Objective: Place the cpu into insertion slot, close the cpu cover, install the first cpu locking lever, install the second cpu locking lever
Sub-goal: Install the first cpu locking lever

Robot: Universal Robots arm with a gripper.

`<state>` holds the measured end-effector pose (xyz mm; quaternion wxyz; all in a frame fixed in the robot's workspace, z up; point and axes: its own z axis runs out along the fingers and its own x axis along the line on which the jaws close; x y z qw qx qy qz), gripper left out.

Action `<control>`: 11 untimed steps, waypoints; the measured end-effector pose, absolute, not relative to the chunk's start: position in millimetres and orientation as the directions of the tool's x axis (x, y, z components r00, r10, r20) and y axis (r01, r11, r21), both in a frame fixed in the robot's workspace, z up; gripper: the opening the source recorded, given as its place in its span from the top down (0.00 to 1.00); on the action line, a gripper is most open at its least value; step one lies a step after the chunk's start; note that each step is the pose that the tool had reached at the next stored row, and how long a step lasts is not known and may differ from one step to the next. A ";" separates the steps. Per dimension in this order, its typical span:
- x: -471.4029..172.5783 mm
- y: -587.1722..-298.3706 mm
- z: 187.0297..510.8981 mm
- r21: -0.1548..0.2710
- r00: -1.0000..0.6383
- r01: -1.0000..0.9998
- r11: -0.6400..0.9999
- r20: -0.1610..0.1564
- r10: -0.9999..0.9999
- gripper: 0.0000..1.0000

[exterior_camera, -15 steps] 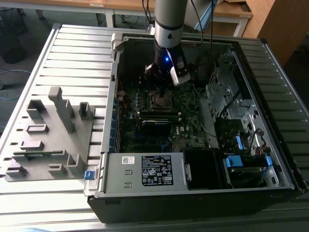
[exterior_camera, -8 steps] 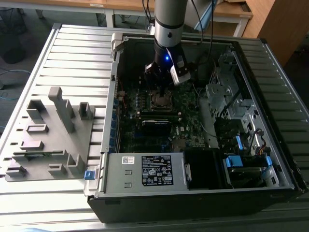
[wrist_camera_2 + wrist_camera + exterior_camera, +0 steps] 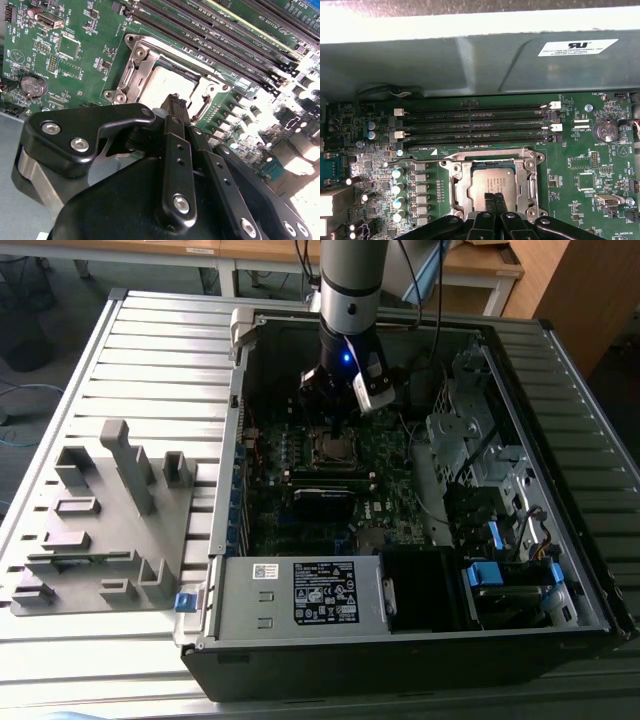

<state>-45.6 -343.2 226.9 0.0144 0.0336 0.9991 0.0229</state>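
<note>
Above insertion slot (image 3: pixel 461 187) | black fingers (image 3: pixel 489 204) pressed together, empty | flat sq silver-tan cpu (image 3: pixel 492 181) seated

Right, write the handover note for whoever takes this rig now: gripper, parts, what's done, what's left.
The black gripper is shut with nothing between its fingers, its tips over the chip's edge in both wrist views.
The small flat square silver-tan cpu sits in the square, silver-rimmed insertion slot on the green motherboard.
The thin silvery square-frame cpu cover looks folded down flat around the cpu.
Done: cpu placed, and the cover apparently closed.
Left: both locking levers. I cannot tell whether either is latched.
</note>
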 end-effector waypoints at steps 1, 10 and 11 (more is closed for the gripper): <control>-45.6 -343.2 226.9 0.047 -0.997 0.067 0.997 -0.027 0.068 0.89; -45.6 -343.2 228.7 0.046 -0.997 0.067 0.997 -0.027 0.068 0.89; -45.6 -343.2 229.8 0.047 -0.997 0.067 0.997 -0.027 0.068 0.89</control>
